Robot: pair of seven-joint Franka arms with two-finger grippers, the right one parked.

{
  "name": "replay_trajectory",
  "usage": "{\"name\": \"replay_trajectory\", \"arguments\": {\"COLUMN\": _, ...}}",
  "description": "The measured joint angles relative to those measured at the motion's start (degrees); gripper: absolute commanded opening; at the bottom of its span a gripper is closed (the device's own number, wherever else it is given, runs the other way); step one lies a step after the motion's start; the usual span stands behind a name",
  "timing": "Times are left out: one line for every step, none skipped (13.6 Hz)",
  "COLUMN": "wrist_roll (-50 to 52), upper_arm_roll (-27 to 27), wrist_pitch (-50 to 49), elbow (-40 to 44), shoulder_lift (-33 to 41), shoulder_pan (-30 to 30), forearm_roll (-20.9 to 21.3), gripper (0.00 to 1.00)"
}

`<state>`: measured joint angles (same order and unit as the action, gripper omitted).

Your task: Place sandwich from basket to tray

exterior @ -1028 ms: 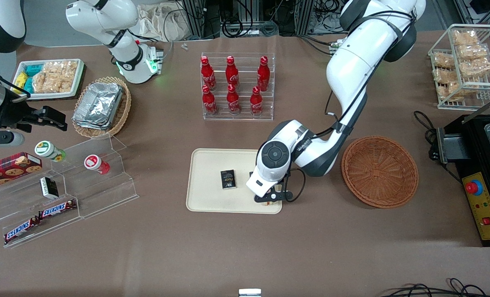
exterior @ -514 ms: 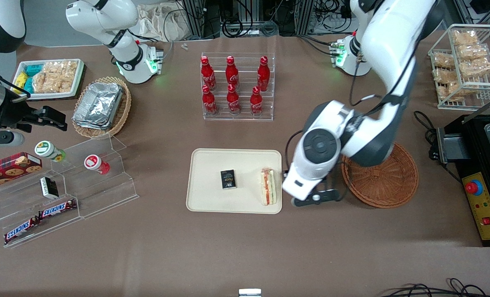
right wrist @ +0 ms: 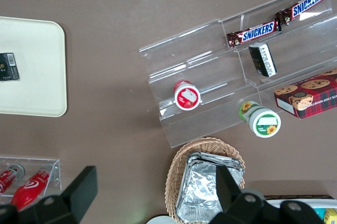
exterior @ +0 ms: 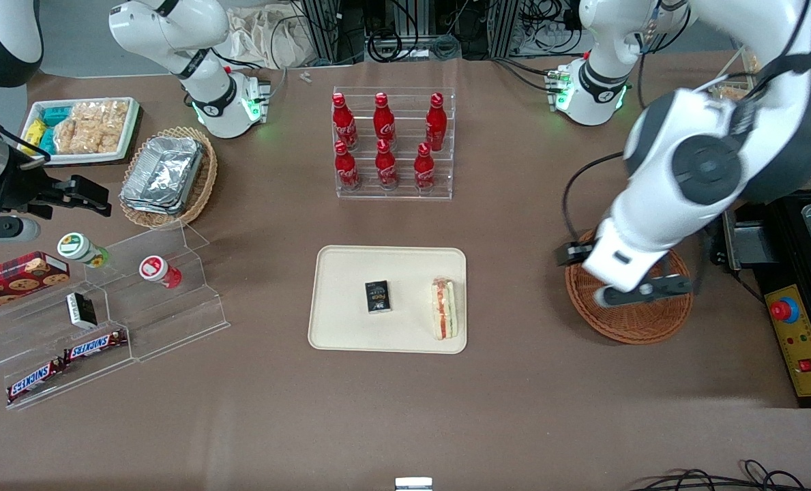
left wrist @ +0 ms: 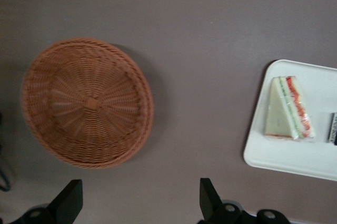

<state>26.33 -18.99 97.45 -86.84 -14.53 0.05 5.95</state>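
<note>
The sandwich (exterior: 444, 308) (left wrist: 287, 109), a white-bread wedge with red and green filling, lies on the cream tray (exterior: 344, 273) (left wrist: 295, 155), close to the tray edge that faces the basket. The round reddish-brown wicker basket (exterior: 623, 324) (left wrist: 87, 103) stands beside the tray toward the working arm's end and holds nothing. My gripper (exterior: 644, 291) (left wrist: 138, 205) hangs high above the basket, apart from the sandwich. It is open, with nothing between its black fingers (left wrist: 208, 200).
A small black packet (exterior: 378, 296) also lies on the tray. A clear rack of red cola bottles (exterior: 391, 143) stands farther from the front camera. A black machine (exterior: 801, 286) and a wire snack rack (exterior: 767, 102) flank the basket. Acrylic snack shelves (exterior: 105, 300) sit toward the parked arm's end.
The gripper let go of the sandwich on the tray, rose, and swung away to above the basket. The sandwich stays where it was set down.
</note>
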Motion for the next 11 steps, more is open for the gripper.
{"name": "replay_trajectory", "arguments": {"wrist_roll": -2.3, "upper_arm_roll": 0.04, "wrist_pitch": -0.72, "elbow": -0.68, "shoulder_lift": 1.51, "shoulder_pan": 1.83, "forearm_roll": -0.26, "gripper": 1.0}}
{"name": "replay_trajectory", "arguments": {"wrist_roll": -4.39, "upper_arm_roll": 0.08, "wrist_pitch": -1.23, "elbow": -1.14, "shoulder_lift": 2.54, "shoulder_pan": 3.43, "forearm_roll": -0.34, "gripper": 1.0}}
{"name": "replay_trajectory", "arguments": {"wrist_roll": -6.31, "upper_arm_roll": 0.13, "wrist_pitch": -1.57, "elbow": -1.44, "shoulder_lift": 3.11, "shoulder_pan": 4.94, "forearm_roll": -0.37, "gripper": 1.0}}
{"name": "replay_trajectory", "arguments": {"wrist_roll": -8.23, "upper_arm_roll": 0.17, "wrist_pitch": -1.62, "elbow": -1.58, "shoulder_lift": 3.24, "shoulder_pan": 6.49, "forearm_roll": -0.46, "gripper": 1.0}}
{"name": "replay_trajectory", "arguments": {"wrist_roll": -9.87, "upper_arm_roll": 0.21, "wrist_pitch": -1.62, "elbow": -1.69, "shoulder_lift": 3.2, "shoulder_pan": 7.95, "forearm_roll": -0.73, "gripper": 1.0}}
{"name": "replay_trajectory", "arguments": {"wrist_roll": -10.82, "upper_arm_roll": 0.26, "wrist_pitch": -1.62, "elbow": -1.89, "shoulder_lift": 3.16, "shoulder_pan": 9.26, "forearm_roll": -1.02, "gripper": 1.0}}
{"name": "replay_trajectory", "arguments": {"wrist_roll": -11.26, "upper_arm_roll": 0.29, "wrist_pitch": -1.61, "elbow": -2.04, "shoulder_lift": 3.09, "shoulder_pan": 10.29, "forearm_roll": -1.2, "gripper": 1.0}}
{"name": "replay_trajectory", "arguments": {"wrist_roll": -11.43, "upper_arm_roll": 0.3, "wrist_pitch": -1.56, "elbow": -2.11, "shoulder_lift": 3.01, "shoulder_pan": 11.08, "forearm_roll": -1.26, "gripper": 1.0}}
{"name": "replay_trajectory", "arguments": {"wrist_roll": -11.45, "upper_arm_roll": 0.33, "wrist_pitch": -1.54, "elbow": -2.15, "shoulder_lift": 2.96, "shoulder_pan": 11.79, "forearm_roll": -1.28, "gripper": 1.0}}
{"name": "replay_trajectory", "arguments": {"wrist_roll": -11.47, "upper_arm_roll": 0.33, "wrist_pitch": -1.54, "elbow": -2.21, "shoulder_lift": 2.95, "shoulder_pan": 12.58, "forearm_roll": -1.3, "gripper": 1.0}}
{"name": "replay_trajectory", "arguments": {"wrist_roll": -11.59, "upper_arm_roll": 0.34, "wrist_pitch": -1.54, "elbow": -2.31, "shoulder_lift": 2.94, "shoulder_pan": 13.34, "forearm_roll": -1.38, "gripper": 1.0}}
